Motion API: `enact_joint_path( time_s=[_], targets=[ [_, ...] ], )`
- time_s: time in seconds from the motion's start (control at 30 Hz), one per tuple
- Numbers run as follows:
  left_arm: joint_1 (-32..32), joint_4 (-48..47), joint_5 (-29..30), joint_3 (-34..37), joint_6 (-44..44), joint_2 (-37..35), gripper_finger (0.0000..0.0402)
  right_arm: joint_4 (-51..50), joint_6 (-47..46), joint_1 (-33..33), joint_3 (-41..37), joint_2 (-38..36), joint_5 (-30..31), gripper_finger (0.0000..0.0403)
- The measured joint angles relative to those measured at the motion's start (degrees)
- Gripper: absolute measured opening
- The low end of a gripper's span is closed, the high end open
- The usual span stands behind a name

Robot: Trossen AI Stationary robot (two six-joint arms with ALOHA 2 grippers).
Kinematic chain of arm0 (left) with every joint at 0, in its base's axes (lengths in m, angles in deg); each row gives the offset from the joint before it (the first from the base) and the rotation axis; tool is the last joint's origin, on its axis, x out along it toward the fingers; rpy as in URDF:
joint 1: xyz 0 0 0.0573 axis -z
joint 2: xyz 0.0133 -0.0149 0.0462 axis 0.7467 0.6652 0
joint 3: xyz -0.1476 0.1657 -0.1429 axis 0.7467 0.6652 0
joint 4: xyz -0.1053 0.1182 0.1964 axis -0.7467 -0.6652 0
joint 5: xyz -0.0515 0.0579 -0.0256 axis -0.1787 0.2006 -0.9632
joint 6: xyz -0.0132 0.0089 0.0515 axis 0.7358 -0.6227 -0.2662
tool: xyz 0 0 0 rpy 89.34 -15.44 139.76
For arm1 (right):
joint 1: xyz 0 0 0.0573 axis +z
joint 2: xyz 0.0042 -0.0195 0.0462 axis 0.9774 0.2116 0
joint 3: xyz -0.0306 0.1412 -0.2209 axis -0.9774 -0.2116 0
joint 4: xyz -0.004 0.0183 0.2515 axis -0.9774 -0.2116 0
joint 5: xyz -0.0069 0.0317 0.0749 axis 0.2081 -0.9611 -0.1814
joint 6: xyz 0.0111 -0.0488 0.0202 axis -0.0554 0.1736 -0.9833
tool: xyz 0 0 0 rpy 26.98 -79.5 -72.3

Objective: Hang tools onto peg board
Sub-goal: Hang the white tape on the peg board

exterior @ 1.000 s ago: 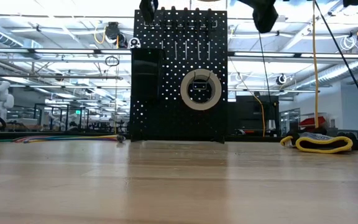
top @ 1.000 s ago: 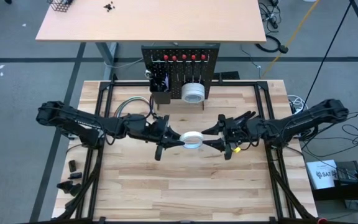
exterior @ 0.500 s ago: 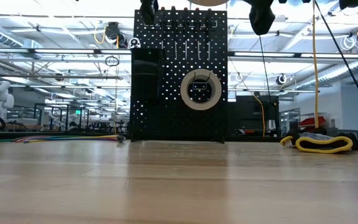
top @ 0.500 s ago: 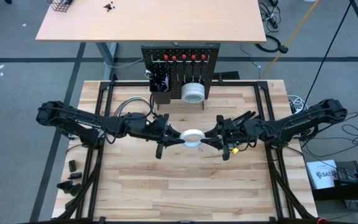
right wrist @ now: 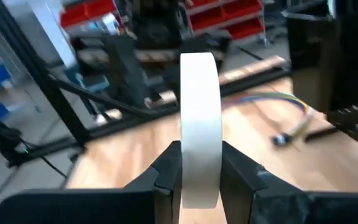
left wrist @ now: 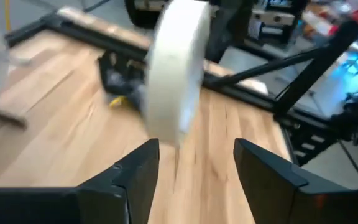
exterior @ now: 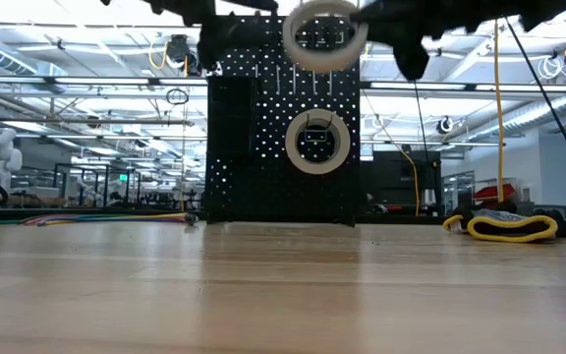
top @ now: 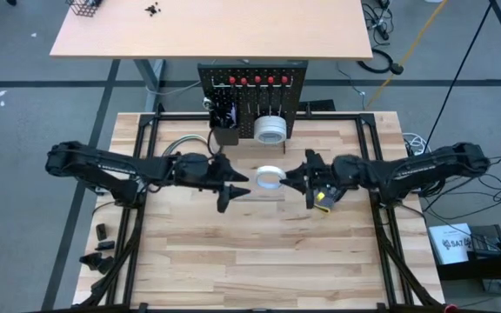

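Note:
A white tape roll (top: pixel 269 177) hangs above the table's middle, in front of the upright black peg board (top: pixel 252 100). My right gripper (top: pixel 287 180) is shut on the roll from the right. My left gripper (top: pixel 236 183) stands open just left of it. In the left wrist view the roll (left wrist: pixel 176 68) sits beyond the spread fingers, apart from them. A second tape roll (exterior: pixel 316 141) hangs by its hole on a peg of the board (exterior: pixel 283 118). Red-handled screwdrivers (top: pixel 250 80) stick in the board's top row, and a black bin (top: pixel 224 117) is attached at its left. My right gripper pinches the roll's rim (right wrist: pixel 199 180) between its two fingers, one on each flat face. The fingers (right wrist: pixel 235 171) reach in about level from the table's right. The roll is lifted clear of the table and stands on edge, its hole (exterior: pixel 324 34) facing the near side.
A curved many-coloured cable bundle (top: pixel 181 148) lies left of the board. A black-and-yellow object (exterior: pixel 504 226) lies at the far right. Small dark parts (top: pixel 101 243) sit on the table near its left near corner. The wooden top in front of the board is bare.
My left gripper has opened, let go of the tape roll and drawn back toward the table's left. My right gripper has shut on the roll and carried it toward the peg board. The roll now shows in the low view, before the board's top.

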Motion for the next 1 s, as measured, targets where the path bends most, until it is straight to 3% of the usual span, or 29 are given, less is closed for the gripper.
enact_joint_path(
  time_s=[0.27,0.53,1.0],
  targets=[
    [-0.28,-4.20,-0.04,-0.02,0.36,-2.19,0.0212,-2.80,6.92,-13.64,-0.02,0.32,-11.66,0.0067],
    [0.09,-4.32,0.02,-0.02,0.36,-1.40,0.0212,-2.58,5.04,-24.86,0.00,4.26,-24.58,0.0067],
    [0.09,-4.39,0.17,-0.01,0.34,-1.36,0.0212,-0.37,5.79,-32.06,0.00,11.73,-25.64,0.0067]
  ],
)
